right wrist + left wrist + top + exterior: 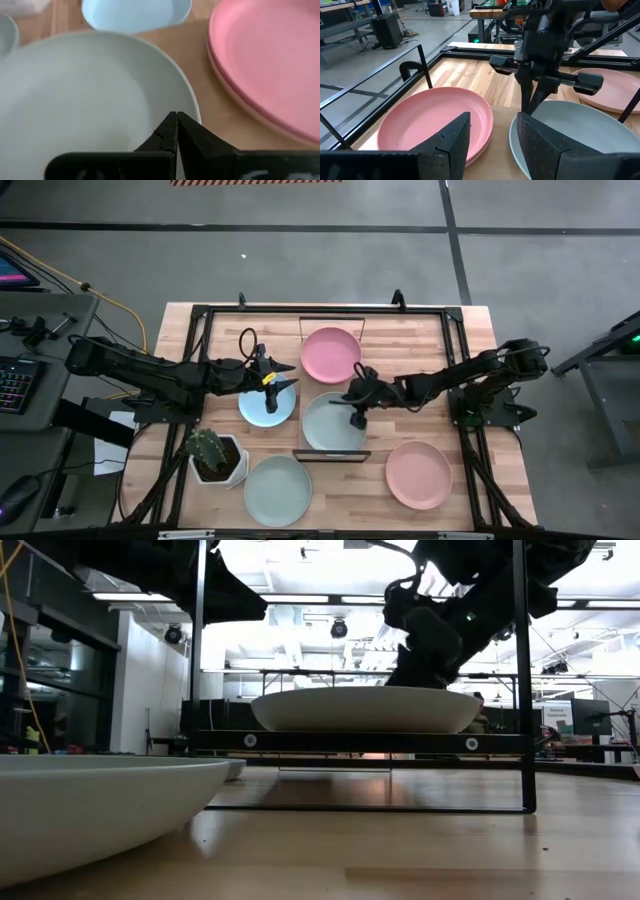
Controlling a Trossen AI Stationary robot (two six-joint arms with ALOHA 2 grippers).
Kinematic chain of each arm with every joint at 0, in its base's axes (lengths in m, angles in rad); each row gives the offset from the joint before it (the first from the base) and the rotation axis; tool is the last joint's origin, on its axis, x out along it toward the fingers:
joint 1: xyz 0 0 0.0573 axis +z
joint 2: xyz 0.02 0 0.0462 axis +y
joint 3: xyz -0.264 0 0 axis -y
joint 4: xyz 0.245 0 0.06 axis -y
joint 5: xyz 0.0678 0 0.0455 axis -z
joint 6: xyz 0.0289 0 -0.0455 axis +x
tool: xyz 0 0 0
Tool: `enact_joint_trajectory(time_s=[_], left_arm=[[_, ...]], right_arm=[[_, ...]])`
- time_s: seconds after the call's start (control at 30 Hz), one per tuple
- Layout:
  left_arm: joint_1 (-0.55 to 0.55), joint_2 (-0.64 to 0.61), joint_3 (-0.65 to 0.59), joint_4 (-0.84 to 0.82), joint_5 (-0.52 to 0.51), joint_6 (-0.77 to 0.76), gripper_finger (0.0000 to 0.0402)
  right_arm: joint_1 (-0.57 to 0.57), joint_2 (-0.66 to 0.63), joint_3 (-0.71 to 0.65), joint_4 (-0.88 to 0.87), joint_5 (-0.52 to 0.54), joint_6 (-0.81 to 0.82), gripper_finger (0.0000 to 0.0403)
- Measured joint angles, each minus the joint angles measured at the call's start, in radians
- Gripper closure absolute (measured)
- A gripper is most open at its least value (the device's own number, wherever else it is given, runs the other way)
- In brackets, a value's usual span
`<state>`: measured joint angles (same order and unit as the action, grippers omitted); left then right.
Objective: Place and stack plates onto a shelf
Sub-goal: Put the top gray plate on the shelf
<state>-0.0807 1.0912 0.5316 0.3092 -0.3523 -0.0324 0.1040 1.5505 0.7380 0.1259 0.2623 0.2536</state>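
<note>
Three plates are sitting on the shelf [303,394]: a pink plate [331,352] stacked on another at 12 o'clock, a mint plate [332,423] at 6. I am holding my closed right tool [357,417] over the mint one; my left tool [283,385] is hanging open above a blue plate [263,408].

Narrow light-wood shelf [303,360] mid-surface carries pink plate [331,352] stacked on another at its far end, pale mint plate [325,428] at its near end. Light blue plate [262,408] on the surface just left of it.

Left end effector [281,384] parted, right end effector [357,418] closed
</note>
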Motion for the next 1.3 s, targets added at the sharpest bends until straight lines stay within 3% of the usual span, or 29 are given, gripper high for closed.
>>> enact_joint_trajectory(time_s=[0.1,0.2,0.47,0.63,0.9,1.3], left_arm=[[0.0,0.0,0.0,-0.001,0.0,0.0,0.0251],[0.0,0.0,0.0,-0.021,0.0,0.0,0.0251],[-0.001,0.0,0.0,-0.063,0.0,-0.001,0.0251],[-0.001,0.0,0.0,-0.068,0.0,-0.009,0.0251],[-0.001,0.0,0.0,-0.051,0.0,-0.009,0.0251],[0.0,0.0,0.0,-0.07,-0.004,-0.009,0.0251]], right_arm=[[0.0,-0.012,0.0,0.008,0.0,-0.041,0.0403],[0.0,-0.068,0.0,-0.092,0.02,-0.046,0.0403],[0.058,-0.255,0.0,-0.435,0.068,0.112,0.0403],[0.153,-0.259,0.0,-0.623,0.07,0.28,0.0403],[0.267,-0.185,0.0,-0.521,0.068,0.345,0.0403],[0.269,-0.144,0.0,-0.443,0.043,0.349,0.0403]])
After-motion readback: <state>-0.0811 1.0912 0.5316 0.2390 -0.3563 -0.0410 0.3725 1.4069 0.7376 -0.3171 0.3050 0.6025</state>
